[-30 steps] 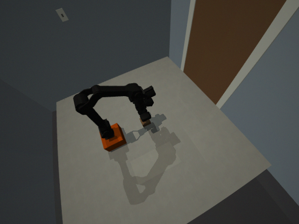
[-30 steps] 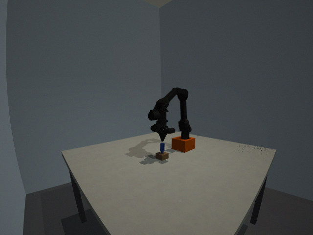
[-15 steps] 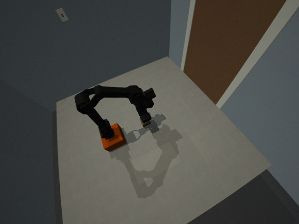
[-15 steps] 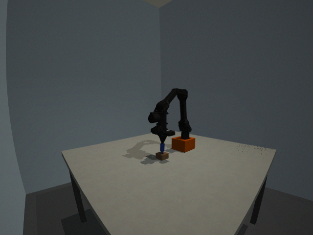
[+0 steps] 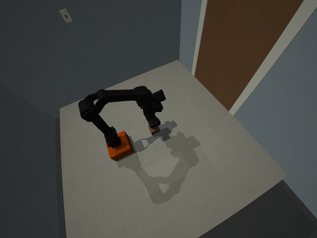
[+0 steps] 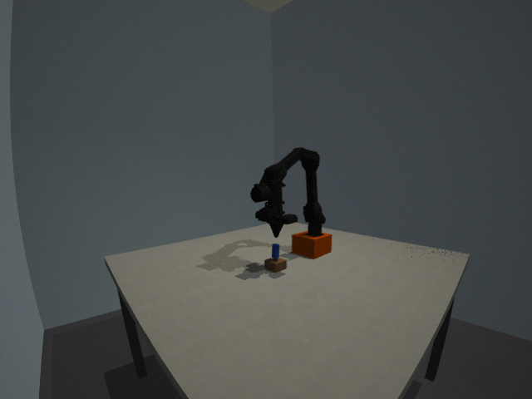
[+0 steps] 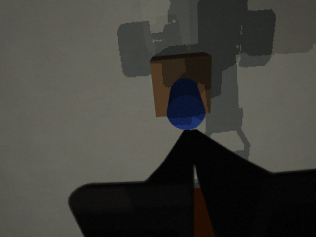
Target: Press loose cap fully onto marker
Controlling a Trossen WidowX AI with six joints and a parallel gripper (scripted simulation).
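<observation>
So the table (image 6: 300,335) is a plain pale grey slab on dark legs, sitting in a dim blue-grey room with a brown door (image 5: 237,48) off to one side. The arm's shadow sprawls across the top. The blue cap (image 6: 275,250) is on the marker, upright in the brown holder block (image 6: 275,264) near the orange base (image 6: 311,244). The gripper (image 6: 275,234) hangs just above it, fingers pinched together on nothing.
</observation>
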